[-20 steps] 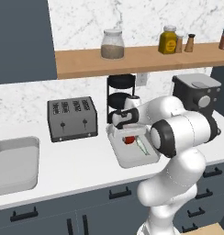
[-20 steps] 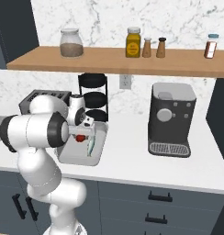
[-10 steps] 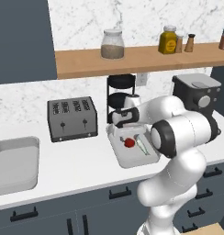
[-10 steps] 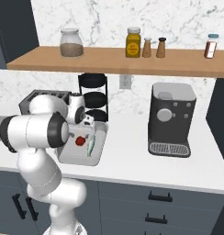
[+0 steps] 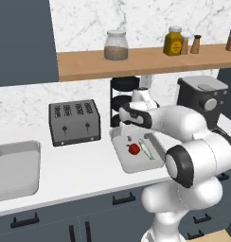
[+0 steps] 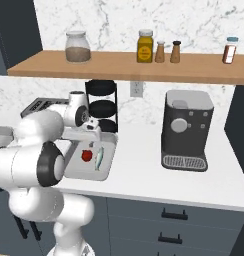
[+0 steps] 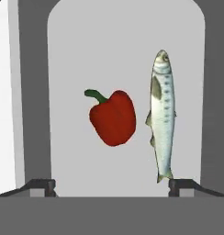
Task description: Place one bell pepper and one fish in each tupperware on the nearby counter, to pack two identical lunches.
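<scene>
A light-grey tupperware lies under my hand, holding a red bell pepper and a silver fish side by side, apart from each other. My gripper hovers above them, open, its fingertips wide apart with nothing between. From the left base view the same tupperware sits on the white counter with the pepper and fish, the gripper just over its far end. A second tupperware lies at the far left. The right base view shows the tupperware, pepper, fish and gripper.
A dark toaster stands left of the tray. A black stacked rack stands behind it, a coffee machine to the right. The wooden shelf with jars hangs overhead.
The jaws have spread apart above the tray. The pepper lies free beside the fish. The arm has shifted noticeably.
</scene>
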### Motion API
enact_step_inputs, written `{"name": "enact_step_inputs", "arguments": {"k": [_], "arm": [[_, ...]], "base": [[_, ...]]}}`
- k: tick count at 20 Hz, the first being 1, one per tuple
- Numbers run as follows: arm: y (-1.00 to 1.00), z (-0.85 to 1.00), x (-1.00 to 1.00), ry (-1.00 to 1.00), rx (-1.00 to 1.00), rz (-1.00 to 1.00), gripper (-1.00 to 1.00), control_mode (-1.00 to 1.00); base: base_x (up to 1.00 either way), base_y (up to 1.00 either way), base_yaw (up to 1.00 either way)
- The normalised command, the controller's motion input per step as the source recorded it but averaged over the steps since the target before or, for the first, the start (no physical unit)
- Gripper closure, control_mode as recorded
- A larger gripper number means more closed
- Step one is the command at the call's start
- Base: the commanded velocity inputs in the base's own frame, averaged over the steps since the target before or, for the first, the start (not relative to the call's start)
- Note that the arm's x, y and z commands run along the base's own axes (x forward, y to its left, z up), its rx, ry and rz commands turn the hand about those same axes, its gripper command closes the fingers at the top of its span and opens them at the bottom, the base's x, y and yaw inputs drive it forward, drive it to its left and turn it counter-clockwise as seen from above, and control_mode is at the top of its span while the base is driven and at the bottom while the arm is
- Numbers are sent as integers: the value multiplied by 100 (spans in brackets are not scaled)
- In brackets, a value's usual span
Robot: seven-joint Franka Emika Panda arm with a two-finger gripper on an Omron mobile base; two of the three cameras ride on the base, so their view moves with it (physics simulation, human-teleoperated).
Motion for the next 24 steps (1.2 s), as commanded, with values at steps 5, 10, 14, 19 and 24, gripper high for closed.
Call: {"name": "enact_step_inputs", "arguments": {"k": [5, 10, 14, 19, 24], "arm": [[-46, 36, -100, -5, 2, -2, -100, -100], [-46, 30, -100, -4, 3, -1, -100, -100], [-3, 90, -100, -20, 0, 7, -100, -100], [0, 100, -100, -18, 0, 11, -100, -100], [5, 58, -99, -22, 0, 5, -100, -100]], "base": [[0, 0, 0], [0, 0, 0], [0, 0, 0], [0, 0, 0], [0, 0, 0]]}}
